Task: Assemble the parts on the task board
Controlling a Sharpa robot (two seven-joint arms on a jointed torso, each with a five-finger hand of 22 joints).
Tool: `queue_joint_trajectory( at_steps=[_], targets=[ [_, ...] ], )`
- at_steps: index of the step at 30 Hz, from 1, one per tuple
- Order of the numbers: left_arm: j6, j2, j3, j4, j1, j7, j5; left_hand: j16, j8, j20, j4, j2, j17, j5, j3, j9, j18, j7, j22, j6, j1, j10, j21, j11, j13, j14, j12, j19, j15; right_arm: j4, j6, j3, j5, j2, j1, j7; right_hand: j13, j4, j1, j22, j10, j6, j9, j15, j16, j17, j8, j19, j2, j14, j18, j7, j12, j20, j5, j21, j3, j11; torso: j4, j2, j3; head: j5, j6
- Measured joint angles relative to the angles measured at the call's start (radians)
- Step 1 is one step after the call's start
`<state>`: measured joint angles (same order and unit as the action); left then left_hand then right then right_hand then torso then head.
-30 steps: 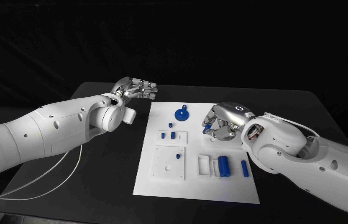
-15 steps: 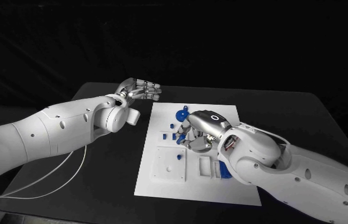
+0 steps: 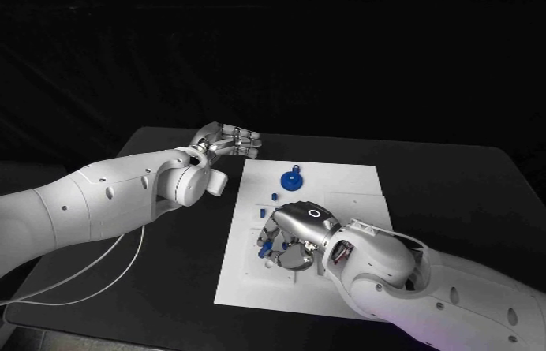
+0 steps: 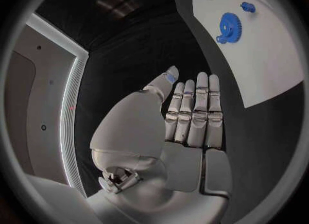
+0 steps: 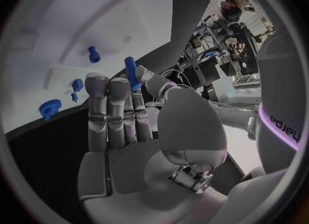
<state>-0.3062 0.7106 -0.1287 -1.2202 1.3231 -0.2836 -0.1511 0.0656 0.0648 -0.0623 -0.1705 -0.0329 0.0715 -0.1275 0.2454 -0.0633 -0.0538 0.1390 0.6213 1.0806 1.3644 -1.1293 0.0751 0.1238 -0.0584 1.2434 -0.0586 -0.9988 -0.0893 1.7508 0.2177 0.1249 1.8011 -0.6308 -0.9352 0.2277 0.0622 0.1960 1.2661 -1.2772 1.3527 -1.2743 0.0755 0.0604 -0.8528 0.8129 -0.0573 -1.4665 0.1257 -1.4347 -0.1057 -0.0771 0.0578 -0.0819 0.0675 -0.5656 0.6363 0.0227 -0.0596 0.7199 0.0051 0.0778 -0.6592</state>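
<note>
The white task board [image 3: 347, 189] lies in the middle of the table. A blue gear [image 3: 293, 180] sits near its far edge. My right hand [image 3: 291, 243] hovers over the board's near left part and pinches a thin blue peg [image 5: 131, 74] between thumb and a finger. Another blue peg [image 5: 94, 54] stands in a raised white block. Small blue parts [image 3: 273, 200] lie just beyond the hand. My left hand [image 3: 233, 141] is held up off the board's far left corner, fingers straight, holding nothing.
Black table [image 3: 170, 240] surrounds the board on all sides. A white cable [image 3: 108, 268] hangs from my left arm over the table's left side. My right forearm [image 3: 421, 288] covers the board's near right part.
My right hand has swept from the board's right middle across to its near left part, carrying the blue peg. The left hand has stayed almost still.
</note>
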Motion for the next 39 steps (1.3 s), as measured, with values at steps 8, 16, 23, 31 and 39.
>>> queue_joint_trajectory(
  at_steps=[8,16,23,31,39],
  targets=[
    [0.004,-0.004,0.000,0.002,0.000,-0.002,0.006,0.000,0.000,-0.007,0.015,0.007,0.000,0.059,-0.021,0.000,0.000,0.000,-0.032,0.000,-0.007,-0.015,0.000,-0.007,0.000,-0.007,0.000,0.000,0.000,-0.008,-0.001,-0.015,0.002,0.012,0.011,-0.007,0.001,0.004,-0.005,0.000,0.004,-0.004,0.000,0.000,0.000,0.001,-0.004,0.000,-0.005,0.000,0.000,0.004,0.000,0.000,0.006,0.000,0.002,0.004,-0.0004,0.000,0.0008,0.009,-0.007],
    [0.012,-0.005,-0.001,0.003,0.000,-0.004,0.008,0.000,0.000,-0.008,0.015,0.016,0.000,0.061,-0.033,0.000,0.000,0.000,-0.080,0.000,0.003,-0.023,0.000,-0.009,0.000,-0.007,0.000,-0.007,0.000,-0.010,-0.003,-0.019,0.005,0.008,0.013,-0.009,0.001,0.004,-0.005,0.000,0.004,-0.004,0.001,0.000,0.000,0.001,-0.004,0.000,-0.005,0.000,0.000,0.004,0.000,0.000,0.006,0.000,0.001,0.004,0.0006,0.001,0.0012,0.012,-0.013],
    [0.017,-0.005,-0.001,0.004,0.000,-0.004,0.009,0.000,0.000,-0.007,0.015,0.016,0.000,0.061,-0.034,0.000,0.000,0.000,-0.090,0.000,0.003,-0.023,0.000,-0.009,0.000,-0.007,0.000,-0.007,0.000,-0.007,-0.005,-0.019,0.013,-0.004,0.014,-0.009,0.001,0.008,-0.005,0.000,0.004,-0.003,0.001,0.000,0.000,0.001,-0.004,0.000,-0.005,0.000,0.000,0.004,-0.001,0.000,0.006,0.000,0.004,0.004,0.0012,0.001,0.0025,0.015,-0.016],
    [0.019,-0.004,-0.001,0.005,-0.001,-0.004,0.010,0.000,0.000,-0.007,0.015,0.016,0.000,0.055,-0.034,0.000,0.000,0.000,-0.094,0.000,0.003,-0.023,0.000,-0.009,0.000,-0.007,0.000,-0.007,0.000,0.010,-0.007,-0.019,0.023,-0.025,0.015,-0.007,0.001,0.009,-0.005,0.000,0.004,-0.002,0.001,-0.002,0.000,0.002,-0.004,0.000,-0.005,-0.002,0.002,0.005,-0.002,0.000,0.006,0.000,0.003,0.004,0.0012,0.001,0.0024,0.014,-0.016],
    [0.021,-0.004,-0.001,0.009,-0.002,-0.004,0.010,0.000,0.000,-0.007,0.015,0.016,0.000,0.055,-0.034,0.000,0.000,0.000,-0.096,0.000,0.003,-0.023,0.000,-0.009,0.000,-0.007,0.000,-0.007,0.000,0.022,-0.022,-0.019,0.025,-0.042,0.015,-0.007,0.000,0.013,-0.009,-0.001,0.004,-0.006,0.001,-0.002,0.000,0.002,-0.001,0.000,-0.009,-0.002,0.005,0.001,0.000,0.000,0.006,-0.005,0.004,0.004,0.0016,0.000,0.0012,0.011,-0.015]
  ],
)
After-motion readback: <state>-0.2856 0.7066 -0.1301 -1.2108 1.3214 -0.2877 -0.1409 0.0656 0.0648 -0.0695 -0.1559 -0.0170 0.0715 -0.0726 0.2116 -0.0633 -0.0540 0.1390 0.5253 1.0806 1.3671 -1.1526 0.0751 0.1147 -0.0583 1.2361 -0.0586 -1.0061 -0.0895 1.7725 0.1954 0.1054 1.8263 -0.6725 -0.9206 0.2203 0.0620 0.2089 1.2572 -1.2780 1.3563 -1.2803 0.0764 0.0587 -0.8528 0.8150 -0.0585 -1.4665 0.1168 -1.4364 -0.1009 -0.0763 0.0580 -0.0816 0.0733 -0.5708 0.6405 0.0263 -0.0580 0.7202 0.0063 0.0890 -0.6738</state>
